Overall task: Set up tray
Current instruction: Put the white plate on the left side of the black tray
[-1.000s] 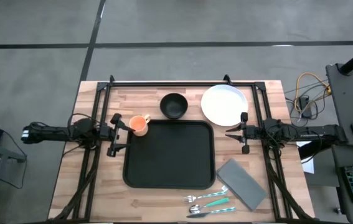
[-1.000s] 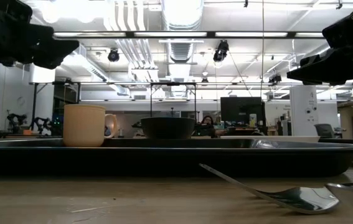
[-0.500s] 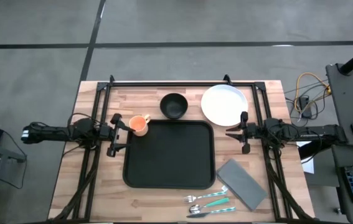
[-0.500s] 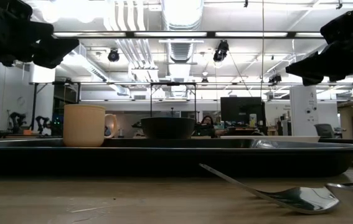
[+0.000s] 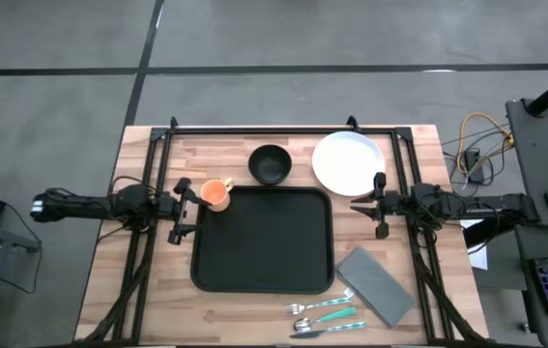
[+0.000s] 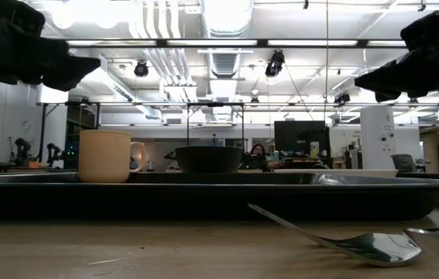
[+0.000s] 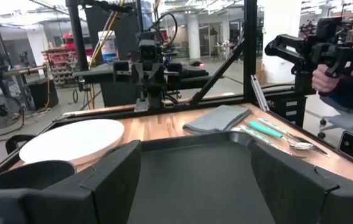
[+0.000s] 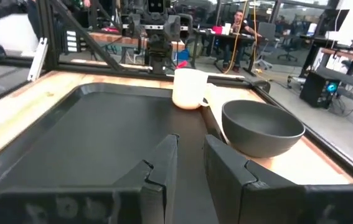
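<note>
The black tray [image 5: 264,240] lies flat on the middle of the wooden table, with only an orange cup on it. My left gripper [image 5: 188,206] hovers open at the tray's left edge and points level across it; its fingers [image 7: 117,177] stand wide apart with nothing between them. My right gripper [image 5: 356,205] hovers at the tray's right edge, also level; a narrow gap shows between its fingers [image 8: 164,165], and nothing is in it. The orange cup [image 5: 216,193] stands upright in the tray's far left corner.
Beyond the tray's far edge sit a black bowl [image 5: 270,163] and a white plate [image 5: 348,162]. A grey napkin [image 5: 375,284] and cutlery with green handles [image 5: 324,315] lie at the near right. A black frame [image 5: 283,129] rings the table. A person's hand [image 7: 325,78] shows beyond the table.
My right gripper has tipped its fingertips slightly upward while staying where it was. Nothing on the table has moved.
</note>
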`<action>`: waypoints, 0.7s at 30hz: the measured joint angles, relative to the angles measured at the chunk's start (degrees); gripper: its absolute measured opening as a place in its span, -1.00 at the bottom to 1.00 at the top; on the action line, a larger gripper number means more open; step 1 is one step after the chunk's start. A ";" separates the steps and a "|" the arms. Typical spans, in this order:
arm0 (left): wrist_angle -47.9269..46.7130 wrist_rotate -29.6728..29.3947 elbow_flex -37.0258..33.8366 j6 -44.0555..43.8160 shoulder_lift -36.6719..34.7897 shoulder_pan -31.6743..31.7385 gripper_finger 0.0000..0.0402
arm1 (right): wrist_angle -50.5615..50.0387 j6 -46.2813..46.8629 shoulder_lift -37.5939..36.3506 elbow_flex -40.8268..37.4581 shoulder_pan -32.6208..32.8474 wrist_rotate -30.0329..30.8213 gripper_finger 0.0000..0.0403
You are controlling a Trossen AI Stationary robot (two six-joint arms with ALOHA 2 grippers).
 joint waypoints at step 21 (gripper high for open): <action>0.63 0.01 0.17 -1.06 1.07 0.02 0.39 | -19.19 4.89 12.39 11.86 -0.02 18.10 -0.66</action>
